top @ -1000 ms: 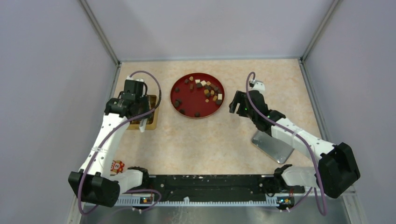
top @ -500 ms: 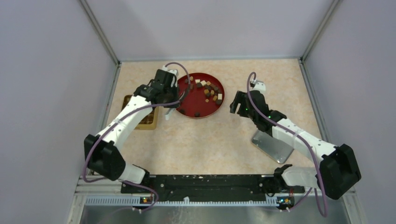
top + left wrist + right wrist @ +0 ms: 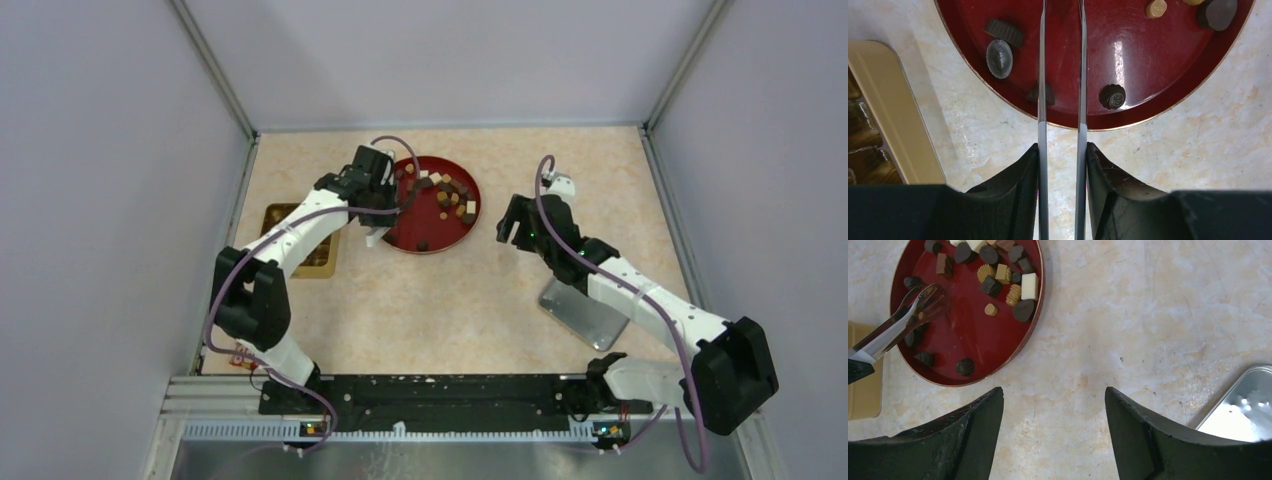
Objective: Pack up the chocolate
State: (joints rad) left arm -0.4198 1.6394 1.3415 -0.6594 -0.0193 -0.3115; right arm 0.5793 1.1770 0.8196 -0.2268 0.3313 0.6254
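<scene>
Chocolate on plate; tin left, lid right.

No text, number or brand can be read in any view. One dark oval chocolate bears a moulded relief, too blurred to tell as lettering.

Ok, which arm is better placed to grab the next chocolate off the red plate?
Left. The left end effector grips tongs poised over the red plate beside dark chocolates, gold tin adjacent. The right end effector is open, empty, off the plate.
</scene>
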